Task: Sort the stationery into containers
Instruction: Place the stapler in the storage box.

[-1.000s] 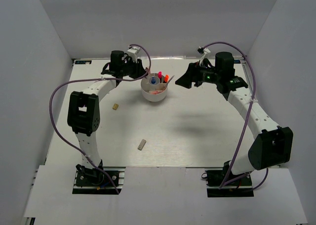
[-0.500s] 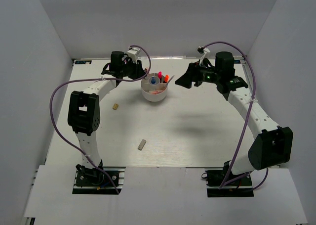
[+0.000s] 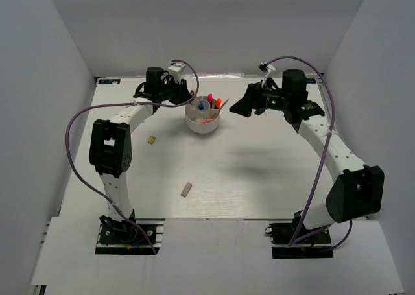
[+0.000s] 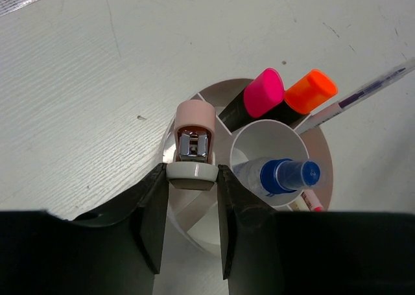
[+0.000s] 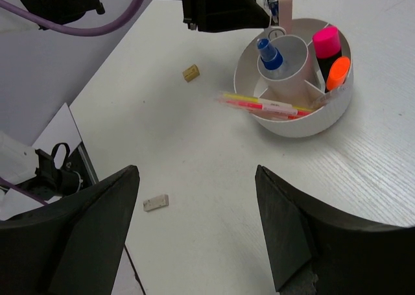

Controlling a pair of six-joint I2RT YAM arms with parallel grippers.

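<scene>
- Top external view: a white worktop (image 3: 259, 172) carries everything, with the left arm (image 3: 123, 123) and the right arm (image 3: 324, 142) both reaching toward its far side.
- The round white tub (image 5: 305, 125) stands at the far middle of the worktop, between the two arms. It is split into compartments around a round inner cup (image 4: 259, 128).
- The left jaws are over the tub's left edge, clenched on a small pink item (image 4: 194, 123). Its two dark fingers (image 4: 154, 211) press on either side of the item's white lower end.
- The right jaws hang to the right of the tub, well apart from it. They are released and spread wide, with nothing held between the fingers (image 5: 97, 224).
- Two black highlighters stand side by side in a far compartment, one with a pink cap (image 4: 262, 93) and one with an orange cap (image 4: 310, 91).
- A thin clear pen (image 4: 363, 93) leans out over the rim beside the orange cap.
- A yellow pen (image 5: 243, 98) and a pink pen (image 5: 275, 110) lie in the near compartment, their ends jutting past the rim.
- The blue-capped bottle (image 4: 285, 176) sits tilted inside the inner cup.
- The held pink item shows a metal insert, and it stands upright above a left compartment.
- A beige eraser (image 3: 151, 139) lies on the worktop left of the tub.
- A greyish eraser (image 3: 186, 190) lies nearer the arm bases, well apart from the tub.
</scene>
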